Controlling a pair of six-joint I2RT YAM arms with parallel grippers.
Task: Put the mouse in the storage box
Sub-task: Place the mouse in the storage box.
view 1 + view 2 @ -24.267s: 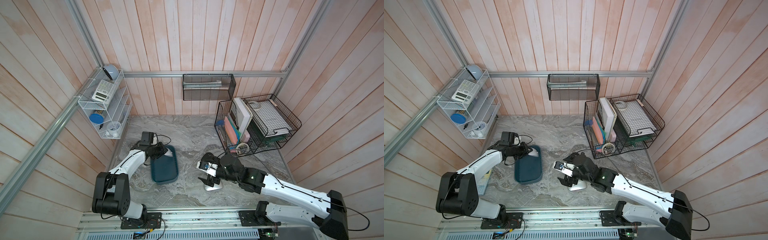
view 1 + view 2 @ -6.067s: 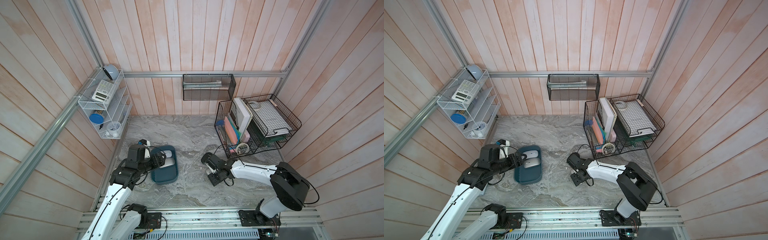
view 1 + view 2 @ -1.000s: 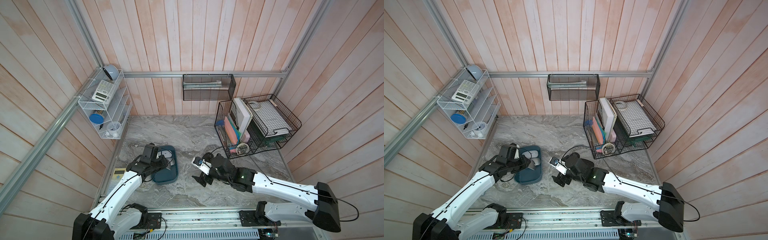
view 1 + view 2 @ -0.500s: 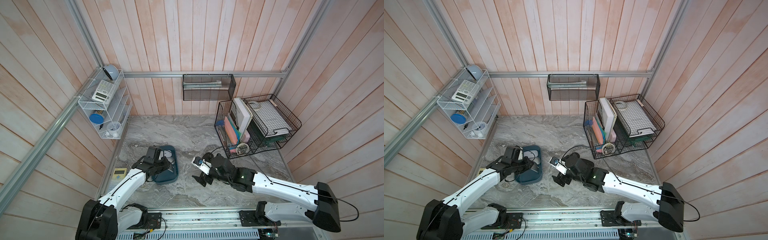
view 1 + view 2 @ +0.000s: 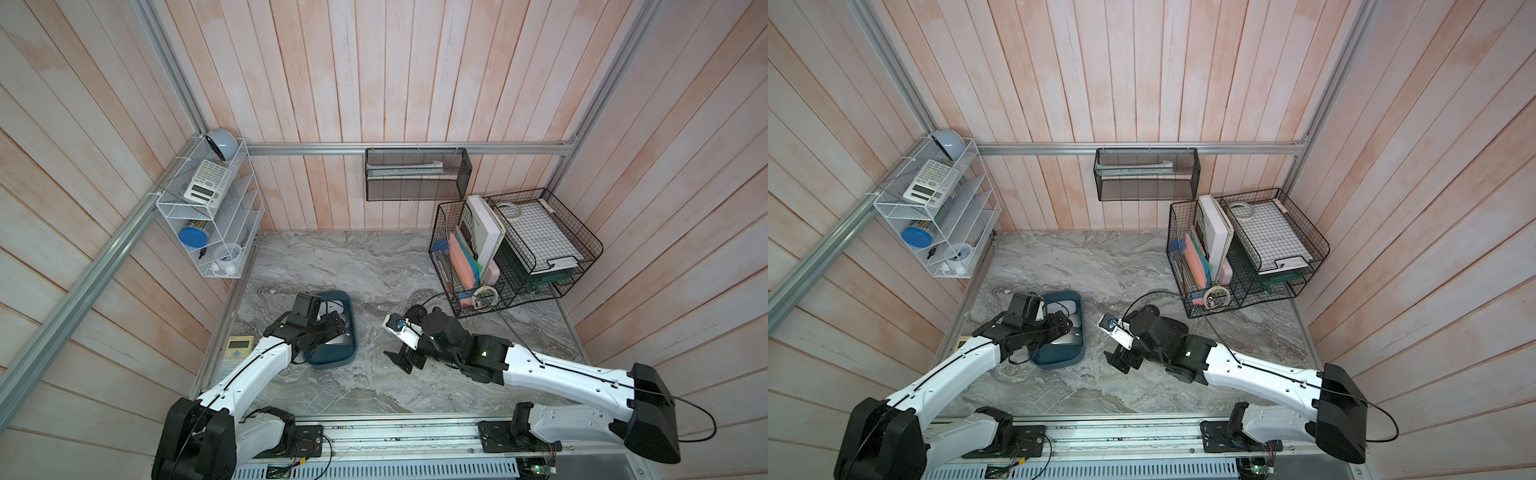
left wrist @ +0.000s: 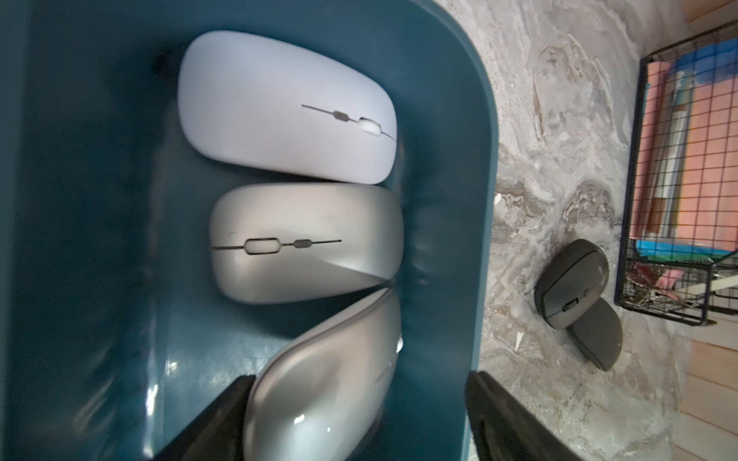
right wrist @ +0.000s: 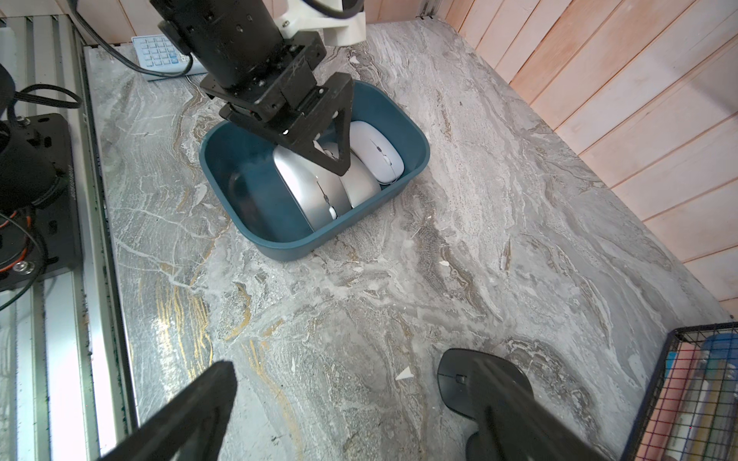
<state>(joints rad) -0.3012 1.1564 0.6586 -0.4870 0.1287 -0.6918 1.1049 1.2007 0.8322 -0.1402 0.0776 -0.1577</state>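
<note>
Shows left gripper newly spread, empty; rounded silver mouse released between jaws into teal plastic storage box; placement seemingly complete.

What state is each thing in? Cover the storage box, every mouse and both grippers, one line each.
storage box: upright on the table, three mice inside.
white mouse: flat in the box.
middle silver mouse: flat in the box.
third silver mouse: in the box, tilted, not gripped.
dark mouse: on the table, outside the box.
left gripper: open, at the box.
right gripper: open, empty, beside the dark mouse.
</note>
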